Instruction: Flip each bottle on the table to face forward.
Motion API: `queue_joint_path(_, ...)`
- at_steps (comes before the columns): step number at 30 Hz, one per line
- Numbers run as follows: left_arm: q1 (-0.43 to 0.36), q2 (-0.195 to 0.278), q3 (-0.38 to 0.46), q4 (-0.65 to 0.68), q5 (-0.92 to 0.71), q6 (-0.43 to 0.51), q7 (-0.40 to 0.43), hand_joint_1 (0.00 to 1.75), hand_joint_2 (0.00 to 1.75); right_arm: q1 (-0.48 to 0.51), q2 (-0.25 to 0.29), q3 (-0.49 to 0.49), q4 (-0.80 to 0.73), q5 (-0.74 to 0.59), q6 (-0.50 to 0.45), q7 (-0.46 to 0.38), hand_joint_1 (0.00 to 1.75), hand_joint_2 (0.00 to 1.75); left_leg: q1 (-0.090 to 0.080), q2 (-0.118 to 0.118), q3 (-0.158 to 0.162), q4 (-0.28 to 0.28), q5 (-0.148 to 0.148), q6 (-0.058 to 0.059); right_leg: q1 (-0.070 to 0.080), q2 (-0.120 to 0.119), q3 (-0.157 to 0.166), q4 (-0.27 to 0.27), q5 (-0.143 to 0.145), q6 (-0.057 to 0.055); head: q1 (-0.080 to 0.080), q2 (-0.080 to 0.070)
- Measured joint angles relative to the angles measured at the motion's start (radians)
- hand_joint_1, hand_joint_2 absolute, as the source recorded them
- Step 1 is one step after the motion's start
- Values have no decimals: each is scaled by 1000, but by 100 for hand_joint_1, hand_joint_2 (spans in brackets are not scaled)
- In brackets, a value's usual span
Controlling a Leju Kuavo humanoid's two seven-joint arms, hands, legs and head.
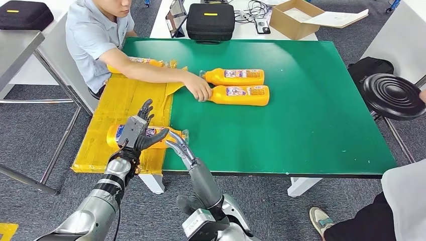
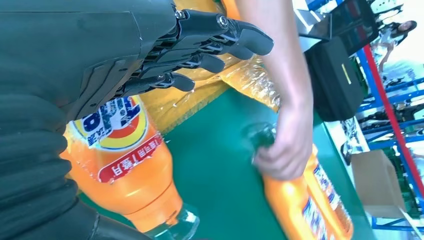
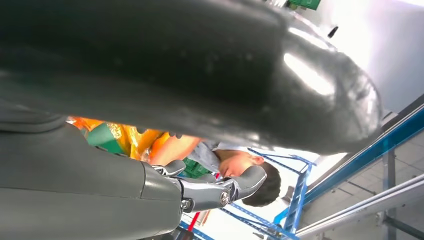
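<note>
An orange bottle lies on its side on the yellow taped strip at the green table's near left; its blue and red label shows in the left wrist view. My left hand is spread over this bottle, fingers stretched out, not wrapped around it. My right hand is raised high above the table with fingers straight, holding nothing. Two more orange bottles lie mid-table. A person's hand grips the nearer one's neck. A further bottle lies behind that arm.
A person sits at the table's far left, arm stretched across the yellow strip. A black case and a cardboard box stand beyond the far edge. A round black stool and another person are at the right.
</note>
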Motion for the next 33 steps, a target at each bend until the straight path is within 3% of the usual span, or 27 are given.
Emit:
queue_joint_path(7, 38, -9, -15, -75, 87, 38, -19, 0, 175, -2, -10, 30, -36, 10, -49, 0, 0, 0, 0, 0, 0, 0, 0, 0, 0, 0, 0, 0, 0, 0, 0, 0)
queue_joint_path(11, 97, -16, -45, -162, 136, 56, -24, 0, 175, 6, -20, 33, -55, 31, -146, 0, 0, 175, 0, 0, 0, 0, 0, 0, 0, 0, 0, 0, 0, 0, 0, 0)
queue_joint_path(17, 264, -17, -114, -391, 229, 86, -23, 0, 175, 72, -51, -26, -89, 105, -304, 0, 0, 175, 0, 0, -1, 0, -2, 0, 0, 0, -1, -1, -1, 0, 0, 0)
queue_joint_path(22, 390, -11, -142, -566, 323, 70, -2, 0, 175, 154, -88, -160, -97, 212, -342, 0, 0, 175, 0, 0, -3, 0, -3, -1, 0, 0, -3, -1, -1, 0, 0, 0)
queue_joint_path(29, 443, -6, -159, -663, 345, 66, 5, 0, 175, 192, -109, -234, -102, 247, -351, 3, 0, 175, 0, 0, -2, 0, -2, -1, 0, 0, -3, -1, -1, 0, 0, 0)
queue_joint_path(33, 470, -4, -161, -703, 387, 75, 6, 0, 175, 215, -110, -326, -80, 484, -367, 53, 0, 175, 0, 0, -2, 0, -2, -1, 0, 0, -3, -1, -1, 0, 0, 0)
